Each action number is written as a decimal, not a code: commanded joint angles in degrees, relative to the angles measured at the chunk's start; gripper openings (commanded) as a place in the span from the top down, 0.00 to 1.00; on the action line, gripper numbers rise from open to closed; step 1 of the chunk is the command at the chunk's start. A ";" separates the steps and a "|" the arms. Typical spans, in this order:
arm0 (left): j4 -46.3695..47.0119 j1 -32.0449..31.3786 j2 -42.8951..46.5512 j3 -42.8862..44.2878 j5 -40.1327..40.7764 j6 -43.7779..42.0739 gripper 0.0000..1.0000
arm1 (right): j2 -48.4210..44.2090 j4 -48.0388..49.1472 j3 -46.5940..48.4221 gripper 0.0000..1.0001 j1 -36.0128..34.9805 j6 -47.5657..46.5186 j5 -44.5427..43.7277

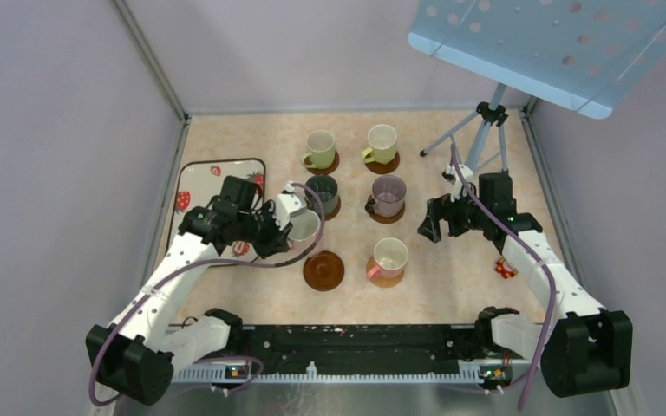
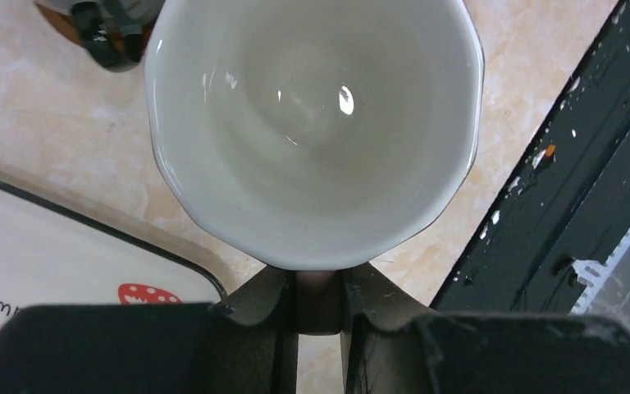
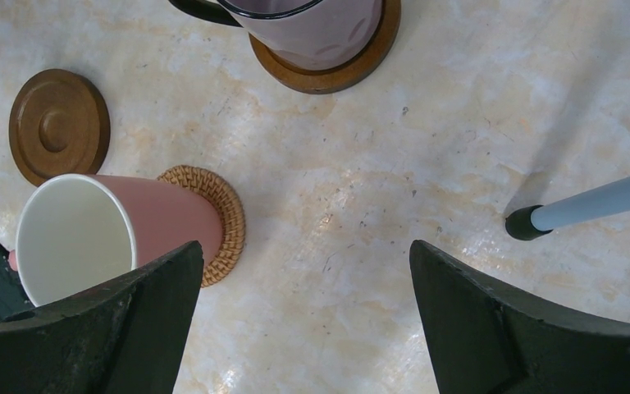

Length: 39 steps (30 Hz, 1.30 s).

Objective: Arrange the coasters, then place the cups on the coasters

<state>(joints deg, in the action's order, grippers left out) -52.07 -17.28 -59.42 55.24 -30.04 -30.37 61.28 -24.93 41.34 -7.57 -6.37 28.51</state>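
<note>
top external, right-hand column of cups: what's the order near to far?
pink cup → mauve cup → light green cup

Cropped cups and one unreadable speck
Left wrist view: the held cup (image 2: 312, 123) runs off the top edge, its outside hidden. Right wrist view: the mauve cup (image 3: 312, 29) is cropped at the top. Overhead, at right, a red object (image 1: 506, 269) is too small to identify.
</note>
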 commanded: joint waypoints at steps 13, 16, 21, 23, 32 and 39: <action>5.78 -23.93 -8.13 2.58 18.57 20.74 1.00 | 0.63 1.55 2.36 0.05 0.46 0.13 -1.43; 6.27 -26.67 -7.29 2.39 22.50 22.76 1.00 | 0.64 1.69 2.34 0.05 0.50 0.13 -1.49; 6.15 -26.76 -7.77 2.62 22.93 25.30 1.00 | 1.18 1.74 2.54 0.05 0.47 0.13 -1.53; 6.30 -26.91 -8.68 2.51 23.71 25.81 1.00 | 1.47 1.45 2.69 0.05 0.54 0.07 -1.53; 9.78 -28.33 -6.88 -0.23 24.08 26.99 1.00 | 1.89 1.77 2.67 0.05 0.49 0.00 -1.45; 11.64 -28.49 -7.20 -1.68 23.75 27.14 0.99 | 2.21 1.23 2.91 0.05 0.48 -0.20 -1.56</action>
<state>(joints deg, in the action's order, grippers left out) -46.26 -45.45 -68.60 53.30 -5.91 -4.14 63.48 -24.93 41.36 -7.57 -6.39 27.07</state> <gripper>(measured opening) 0.241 0.948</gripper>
